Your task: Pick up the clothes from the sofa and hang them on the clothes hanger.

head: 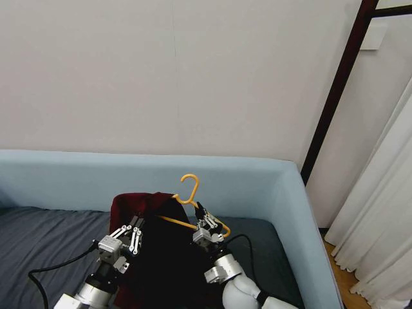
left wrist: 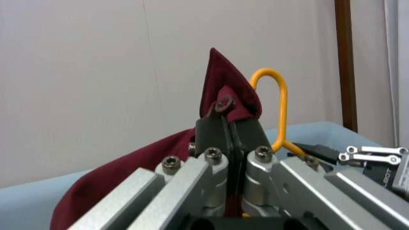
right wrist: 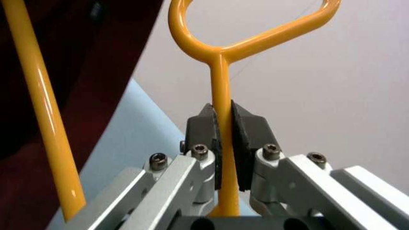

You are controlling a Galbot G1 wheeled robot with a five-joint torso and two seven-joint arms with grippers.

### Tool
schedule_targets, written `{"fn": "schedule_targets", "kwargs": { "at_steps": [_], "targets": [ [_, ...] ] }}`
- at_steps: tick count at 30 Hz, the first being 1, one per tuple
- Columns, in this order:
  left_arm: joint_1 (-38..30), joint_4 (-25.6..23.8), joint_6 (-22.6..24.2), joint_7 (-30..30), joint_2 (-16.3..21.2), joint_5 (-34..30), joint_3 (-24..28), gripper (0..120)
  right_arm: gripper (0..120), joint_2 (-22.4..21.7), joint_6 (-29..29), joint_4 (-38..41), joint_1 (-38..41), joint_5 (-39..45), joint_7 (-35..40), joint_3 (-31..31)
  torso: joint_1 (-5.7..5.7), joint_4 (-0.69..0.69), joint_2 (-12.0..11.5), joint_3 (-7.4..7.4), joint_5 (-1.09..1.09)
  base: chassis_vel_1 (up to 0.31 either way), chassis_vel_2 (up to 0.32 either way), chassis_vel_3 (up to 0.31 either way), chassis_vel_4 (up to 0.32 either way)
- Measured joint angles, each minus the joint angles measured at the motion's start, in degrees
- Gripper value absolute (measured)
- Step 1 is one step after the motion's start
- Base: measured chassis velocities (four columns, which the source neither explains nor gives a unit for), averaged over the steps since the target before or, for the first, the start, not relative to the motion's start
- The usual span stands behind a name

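Your left gripper (left wrist: 227, 120) is clamped shut on a fold of the dark red cloth garment (head: 129, 206), with a peak of fabric standing up past its black pads. Your right gripper (right wrist: 223, 129) is pinched tight on the right sloping arm of the orange-yellow metal hanger (head: 188, 190), just beside the base of the hook.

Both are raised above the seat of the pale blue padded sofa (head: 257, 174), in front of its backrest and closer to its right-hand corner than to its left end. The garment hangs down between your two arms toward the sofa's dark grey seat cushion (head: 38, 232). Its upper edge lies over one sloping arm of the hanger, and the other arm runs down to the right gripper. The hook stays slightly below the top edge of the sofa's backrest in the head view, with the pale blue backrest behind it.

For room, look at the sofa's edges. The backrest runs straight across behind the work, and the right armrest wall comes forward from the corner near your right arm. The seat on the sofa's left half is open cushion, crossed only by the black cable (head: 58, 267) looping off your left arm. Above the backrest the space is free. Past the sofa's right armrest stand a dark brown upright post (head: 335, 90) and white pleated curtains (head: 386, 212), well apart from the hanger.
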Motion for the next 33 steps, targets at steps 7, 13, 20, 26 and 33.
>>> {"fn": "schedule_targets", "kwargs": {
  "at_steps": [7, 13, 20, 26, 33],
  "targets": [
    [-0.4, 0.4, -0.1, 0.0, 0.0, 0.1, 0.7, 0, 4, -1.0, 8.7, -3.6, 0.1, -1.2, -5.0, 5.8, 0.00, 0.00, 0.0, 0.00, 0.00, 0.000, 0.000, 0.000, 0.000],
    [-0.9, 0.6, -0.1, 0.0, 0.2, 0.1, 0.9, 0, 4, -0.9, 14.9, -6.9, 0.3, -4.7, -8.5, 9.8, 0.00, -0.01, 0.0, 0.00, 0.01, 0.000, 0.000, 0.000, 0.000],
    [-0.7, 0.6, -0.1, 0.0, 0.2, 0.1, 1.0, 0, 4, 0.4, 20.4, -9.3, 0.0, -13.3, -10.5, 13.6, 0.00, 0.00, 0.0, 0.00, 0.00, 0.000, 0.000, 0.000, 0.000],
    [-0.5, 0.4, -0.2, 0.2, 0.3, 0.3, 1.3, 0, 4, 1.0, 24.6, -10.7, -0.8, -18.0, -12.2, 17.2, 0.00, 0.00, 0.0, 0.00, 0.00, 0.000, 0.000, 0.000, 0.000],
    [-1.2, 0.6, -0.4, 0.3, 0.8, 0.3, 1.8, 0, 4, 1.5, 32.0, -13.6, -0.7, -18.2, -19.6, 23.1, 0.00, -0.01, 0.0, 0.00, 0.00, 0.000, 0.000, 0.000, 0.000]
  ]
}}
